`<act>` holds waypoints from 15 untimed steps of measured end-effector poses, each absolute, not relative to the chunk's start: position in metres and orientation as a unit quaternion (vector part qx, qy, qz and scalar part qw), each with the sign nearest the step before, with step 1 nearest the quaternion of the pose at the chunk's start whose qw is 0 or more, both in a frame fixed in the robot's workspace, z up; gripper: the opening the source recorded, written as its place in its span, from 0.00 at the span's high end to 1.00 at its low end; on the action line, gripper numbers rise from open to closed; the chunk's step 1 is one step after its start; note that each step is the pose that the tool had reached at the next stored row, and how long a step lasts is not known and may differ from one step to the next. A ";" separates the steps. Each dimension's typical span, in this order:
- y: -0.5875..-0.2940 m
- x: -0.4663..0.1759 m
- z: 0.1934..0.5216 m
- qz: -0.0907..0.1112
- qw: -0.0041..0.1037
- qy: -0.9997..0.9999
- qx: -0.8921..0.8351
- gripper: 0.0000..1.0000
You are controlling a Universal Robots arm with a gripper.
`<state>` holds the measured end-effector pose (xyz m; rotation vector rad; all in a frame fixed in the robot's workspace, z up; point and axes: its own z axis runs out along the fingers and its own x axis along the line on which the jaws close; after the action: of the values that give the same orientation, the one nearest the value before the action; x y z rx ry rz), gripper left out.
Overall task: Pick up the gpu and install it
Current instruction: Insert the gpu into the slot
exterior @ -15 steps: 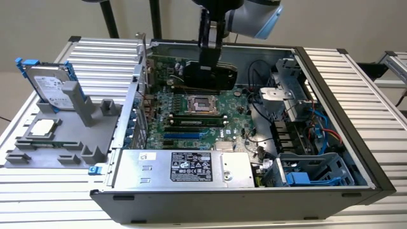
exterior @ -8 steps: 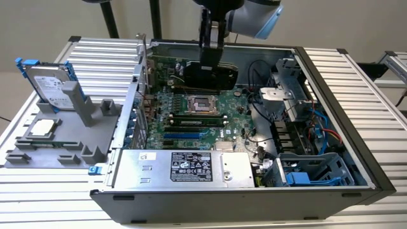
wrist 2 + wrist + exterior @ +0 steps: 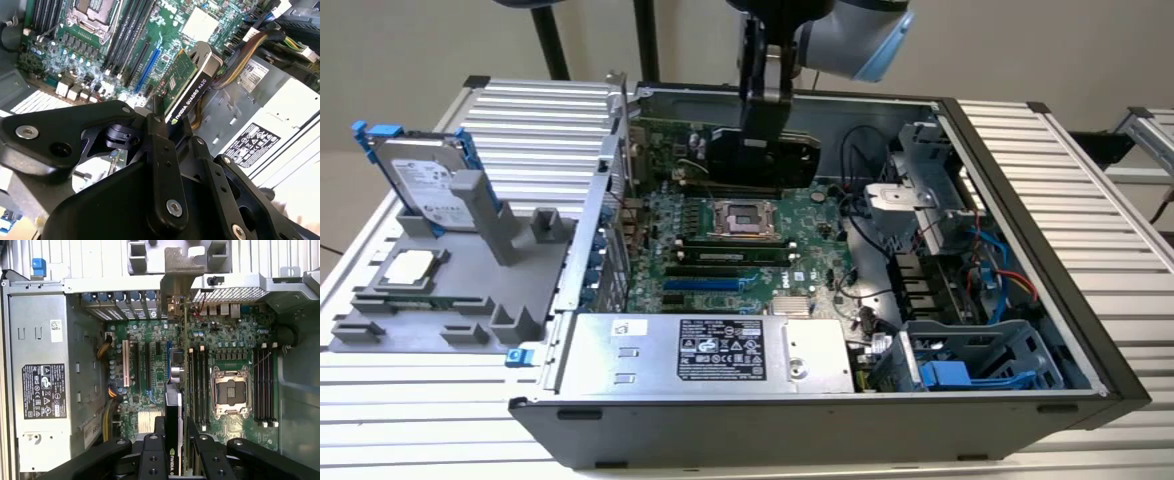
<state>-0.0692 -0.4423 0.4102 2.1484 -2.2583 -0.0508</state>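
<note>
Gripper (image 3: pixel 165 120) jaws clamp the gpu (image 3: pixel 186 80) by its upper long edge, holding it edge-on over the motherboard (image 3: pixel 235 335) inside the case (image 3: pixel 787 430); it looks light, stiff and fragile, best held by its edges, with memory sticks (image 3: pixel 202 385), cables (image 3: pixel 245 50) and power supply (image 3: pixel 42 340) crowding close.

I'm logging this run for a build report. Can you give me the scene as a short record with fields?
gripper: shut on the gpu
gpu: held over the motherboard, not seated in a slot
motherboard: lies flat inside the computer case
computer case: open on top, on the slatted table
hard drive: stands upright in the grey fixture, outside the case at the exterior view's left
power supply: in the case, at the near wall in the exterior view
</note>
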 end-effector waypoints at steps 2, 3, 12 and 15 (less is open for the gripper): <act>-0.442 -0.069 0.410 -0.016 0.012 -0.723 0.691 1.00; -0.442 -0.069 0.410 -0.016 0.012 -0.722 0.691 1.00; -0.442 -0.068 0.410 -0.016 0.012 -0.716 0.698 1.00; -0.442 -0.068 0.410 -0.016 0.012 -0.715 0.699 1.00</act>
<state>-0.0682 -0.4423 0.4102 2.1786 -2.2285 -0.0502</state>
